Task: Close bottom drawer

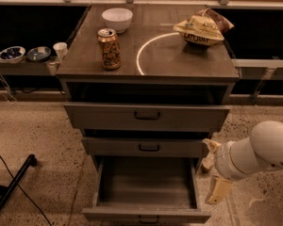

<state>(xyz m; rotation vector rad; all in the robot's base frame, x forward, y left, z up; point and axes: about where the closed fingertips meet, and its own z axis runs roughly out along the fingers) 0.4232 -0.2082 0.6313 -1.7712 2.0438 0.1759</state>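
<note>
The bottom drawer [146, 214] is pulled far out of the grey-brown cabinet, and its inside is bare. Its small dark handle [148, 219] shows at the lower edge of the picture. My gripper [213, 172] hangs on the white arm to the right of the drawer, beside its right wall and apart from it. Its two pale fingers [219, 190] stand apart and hold nothing. The mid drawer [148, 147] and the top drawer [147, 116] above each stick out a little.
On the cabinet top [179, 60] stand a drink can [109, 48], a white bowl [117, 19] and a chip bag [200, 29]. A low shelf at the left holds small bowls [12, 53] and a cup [60, 50]. A black leg [12, 187] lies on the floor.
</note>
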